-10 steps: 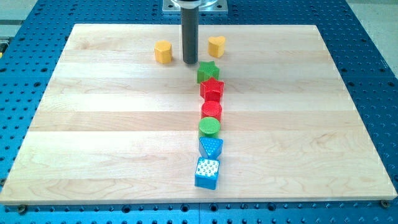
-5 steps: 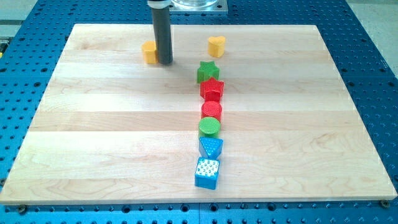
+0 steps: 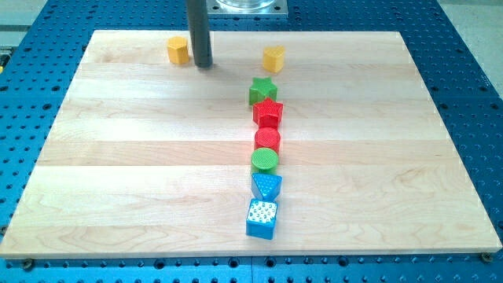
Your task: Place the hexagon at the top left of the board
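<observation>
Looking down at a pale wooden board (image 3: pixel 141 157) lying on a blue perforated table (image 3: pixel 31 118), the scene reads from left to right as follows.

Far left on the board, close to its far edge, sits the yellow-orange hexagon block (image 3: pixel 178 49) (the task's block). Just to its right stands the straight dark rod (image 3: pixel 200 31), coming down from beyond the view's top edge. My tip (image 3: pixel 203 65) rests on the board just beside the hexagon's right side; whether the two touch cannot be told. This arm has no fingers, so nothing is open, closed or clamped; the rod only stands next to the block.

Further right, well apart from the rod and also near the far edge, is a yellow heart-shaped block (image 3: pixel 273 57).

Slightly left of that heart and nearer, a column of six blocks runs from far to near down the middle of the board, each touching or almost touching the next: a green star block (image 3: pixel 262 90), a red star block (image 3: pixel 268 112), a red round block (image 3: pixel 267 140), a green round block (image 3: pixel 265 161), a blue triangular block with white dots (image 3: pixel 266 185), and nearest, a blue square block with a white dotted top (image 3: pixel 262 218).

The rod is well apart from this column.
</observation>
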